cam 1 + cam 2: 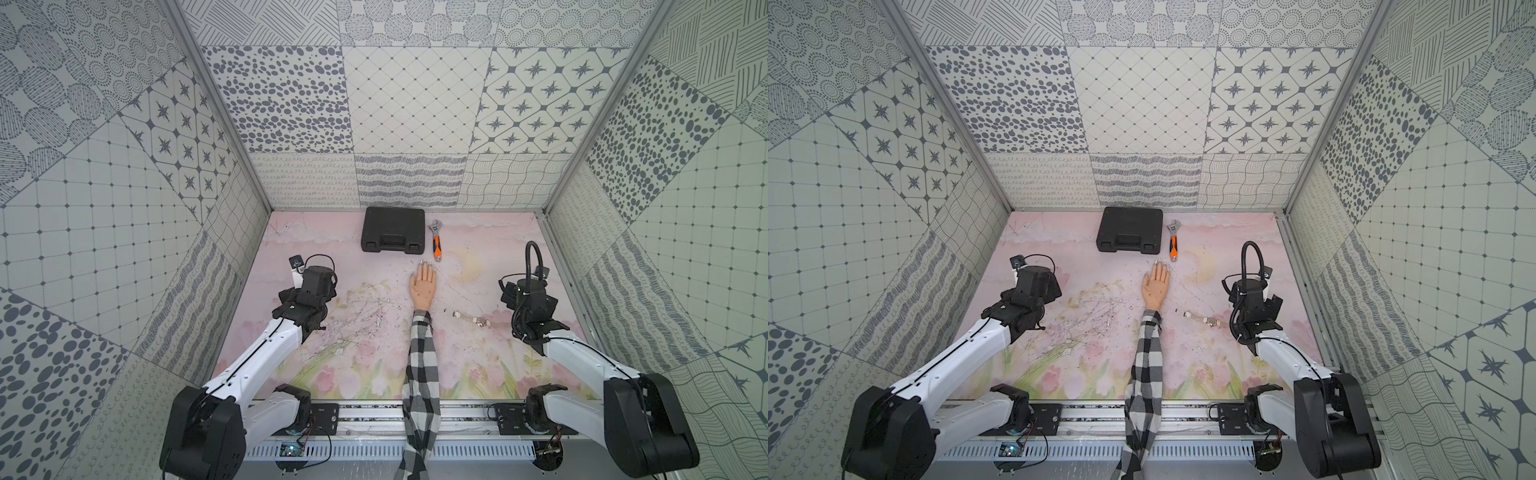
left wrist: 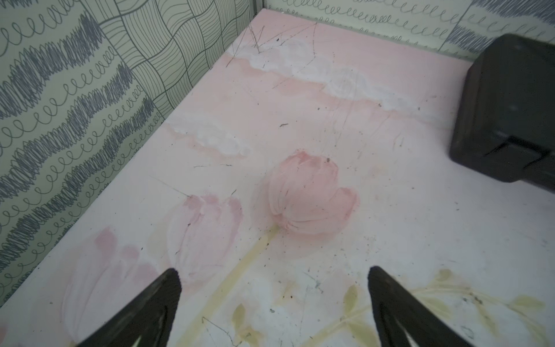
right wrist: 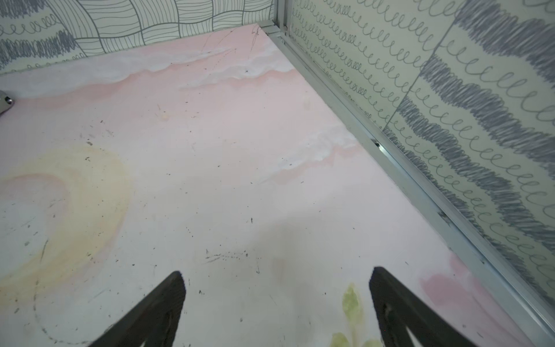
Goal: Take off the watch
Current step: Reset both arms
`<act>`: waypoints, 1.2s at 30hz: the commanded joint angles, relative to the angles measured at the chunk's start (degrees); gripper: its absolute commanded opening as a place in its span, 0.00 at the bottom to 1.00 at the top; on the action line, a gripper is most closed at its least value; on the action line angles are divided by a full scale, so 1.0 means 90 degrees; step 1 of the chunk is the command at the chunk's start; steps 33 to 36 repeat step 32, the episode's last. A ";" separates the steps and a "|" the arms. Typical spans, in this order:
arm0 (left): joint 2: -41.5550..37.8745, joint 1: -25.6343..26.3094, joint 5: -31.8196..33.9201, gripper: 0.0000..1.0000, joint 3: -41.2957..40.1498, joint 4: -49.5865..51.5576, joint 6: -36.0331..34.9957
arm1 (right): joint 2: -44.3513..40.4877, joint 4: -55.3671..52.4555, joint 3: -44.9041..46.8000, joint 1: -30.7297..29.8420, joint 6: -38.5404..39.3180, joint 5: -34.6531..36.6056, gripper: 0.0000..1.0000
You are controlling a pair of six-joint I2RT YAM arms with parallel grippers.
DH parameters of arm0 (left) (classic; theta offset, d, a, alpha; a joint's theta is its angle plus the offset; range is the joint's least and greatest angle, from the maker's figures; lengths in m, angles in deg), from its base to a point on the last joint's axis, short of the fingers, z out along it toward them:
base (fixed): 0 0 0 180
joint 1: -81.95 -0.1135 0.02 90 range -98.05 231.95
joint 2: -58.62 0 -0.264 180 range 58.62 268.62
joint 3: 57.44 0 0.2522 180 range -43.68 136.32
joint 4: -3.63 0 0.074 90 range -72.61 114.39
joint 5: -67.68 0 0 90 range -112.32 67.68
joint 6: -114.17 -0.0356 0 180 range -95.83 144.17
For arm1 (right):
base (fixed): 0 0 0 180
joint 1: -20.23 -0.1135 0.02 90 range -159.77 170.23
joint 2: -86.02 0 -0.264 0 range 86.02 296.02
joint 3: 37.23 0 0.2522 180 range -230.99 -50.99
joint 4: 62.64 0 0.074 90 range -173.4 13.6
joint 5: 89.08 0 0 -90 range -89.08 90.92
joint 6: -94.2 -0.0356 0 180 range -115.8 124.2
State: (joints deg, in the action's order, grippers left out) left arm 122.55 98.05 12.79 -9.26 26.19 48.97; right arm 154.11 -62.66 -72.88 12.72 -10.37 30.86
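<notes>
The watch (image 1: 471,319) (image 1: 1203,318) lies flat on the pink table, strap stretched out, apart from the mannequin hand (image 1: 422,286) (image 1: 1155,286). It sits between the checked sleeve (image 1: 422,357) and my right arm (image 1: 528,297). The bare wrist carries nothing. Neither wrist view shows the watch. My left gripper (image 2: 274,278) is open over painted tulips, nothing between its black fingers. My right gripper (image 3: 277,278) is open too, over bare table near the right wall. My left arm (image 1: 309,291) stands left of the hand.
A shut black case (image 1: 392,235) (image 2: 507,114) sits at the back, with an orange-handled wrench (image 1: 436,246) beside it, just beyond the mannequin's fingertips. Patterned walls enclose the table on three sides; a metal rail (image 3: 390,150) runs along the right wall.
</notes>
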 commanded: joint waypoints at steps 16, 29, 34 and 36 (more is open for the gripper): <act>0.2967 -0.1620 -0.2822 0.99 -0.1259 -0.6589 -0.2711 | 0.2317 0.3580 -0.0252 0.0754 0.1385 -0.3480 0.98; 0.2872 -0.1618 -0.2825 0.99 -0.1214 -0.6275 -0.2627 | 0.2338 0.3659 -0.0256 0.0744 0.1364 -0.3450 0.98; 0.2879 -0.1620 -0.2822 0.98 -0.1222 -0.6298 -0.2634 | 0.2323 0.3715 -0.0222 0.0737 0.1385 -0.3453 0.98; 0.2879 -0.1620 -0.2822 0.98 -0.1222 -0.6298 -0.2634 | 0.2323 0.3715 -0.0222 0.0737 0.1385 -0.3453 0.98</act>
